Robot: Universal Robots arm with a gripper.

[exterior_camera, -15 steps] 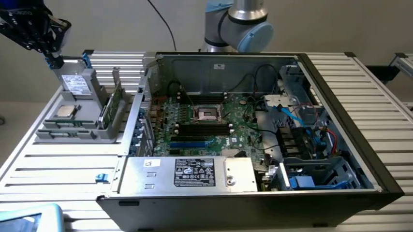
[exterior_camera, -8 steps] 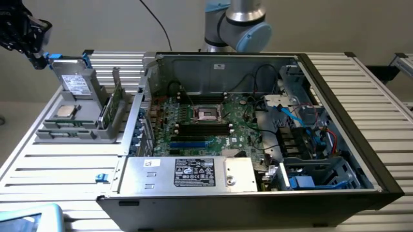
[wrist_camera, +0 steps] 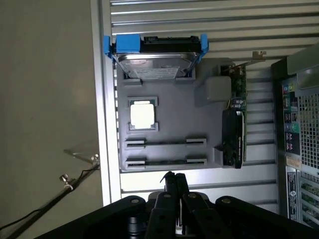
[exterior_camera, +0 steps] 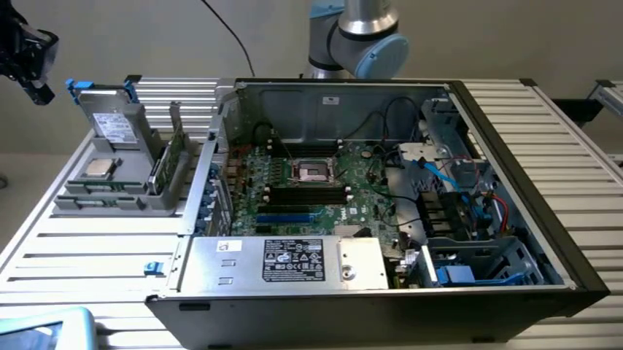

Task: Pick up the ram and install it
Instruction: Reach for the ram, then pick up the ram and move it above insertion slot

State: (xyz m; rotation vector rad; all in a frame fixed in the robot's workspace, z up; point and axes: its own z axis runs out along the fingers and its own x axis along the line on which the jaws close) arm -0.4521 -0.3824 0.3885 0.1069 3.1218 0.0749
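Note:
The ram (wrist_camera: pixel 166 142) stands edge-on as a thin strip between two end clips on the grey holder (wrist_camera: pixel 199 124); a second such strip (wrist_camera: pixel 166 162) lies parallel beside it. In the exterior view the ram (exterior_camera: pixel 98 188) shows as a grey strip on the holder at that view's left. My gripper (wrist_camera: pixel 173 180) hovers high above the holder, about over the strips, its fingers shut together on nothing. In the exterior view the gripper (exterior_camera: pixel 39 87) hangs high at the far left, above the holder.
The holder also carries a hard drive (wrist_camera: pixel 154 62) in a blue bracket, a processor (wrist_camera: pixel 142 114) and a green card with a metal bracket (wrist_camera: pixel 239 119). The open computer case (exterior_camera: pixel 506 146) holds the motherboard with long black slots (exterior_camera: pixel 306 194). A thin cable (wrist_camera: pixel 50 199) hangs past the table edge.

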